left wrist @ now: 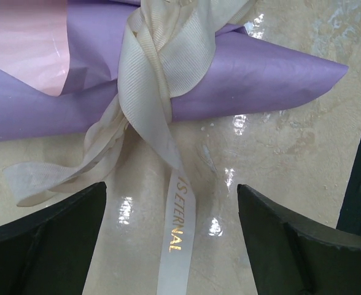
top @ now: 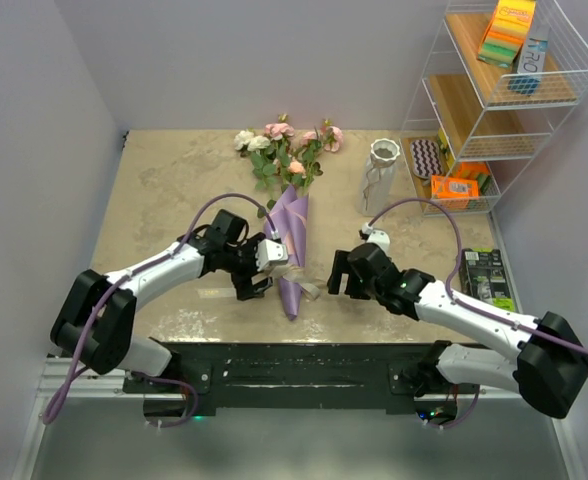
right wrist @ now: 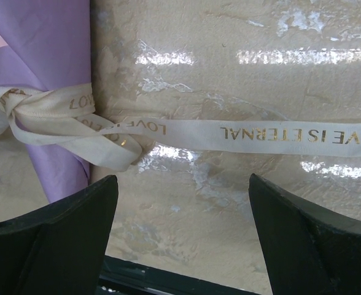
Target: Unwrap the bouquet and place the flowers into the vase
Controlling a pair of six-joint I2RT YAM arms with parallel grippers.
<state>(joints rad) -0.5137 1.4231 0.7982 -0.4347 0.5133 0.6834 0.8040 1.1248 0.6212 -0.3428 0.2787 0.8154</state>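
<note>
The bouquet lies on the table with its lilac paper cone [top: 293,240] pointing toward me and its flowers [top: 286,150] at the far end. A cream ribbon [left wrist: 150,74] is tied round the cone. My left gripper [top: 265,262] sits just left of the cone, open, and one ribbon tail [left wrist: 177,239] runs flat on the table between its fingers [left wrist: 58,233]. To the right of the cone is my right gripper [top: 336,272], also open; the other ribbon tail [right wrist: 260,134] lies crosswise just beyond its fingertips [right wrist: 291,233]. The white vase [top: 379,178] stands upright at the back right.
A white wire shelf rack [top: 494,100] with sponges and boxes fills the back right corner. A black packet [top: 486,278] lies at the table's right edge. Walls close in left and right. The black base rail [top: 294,365] runs along the near edge.
</note>
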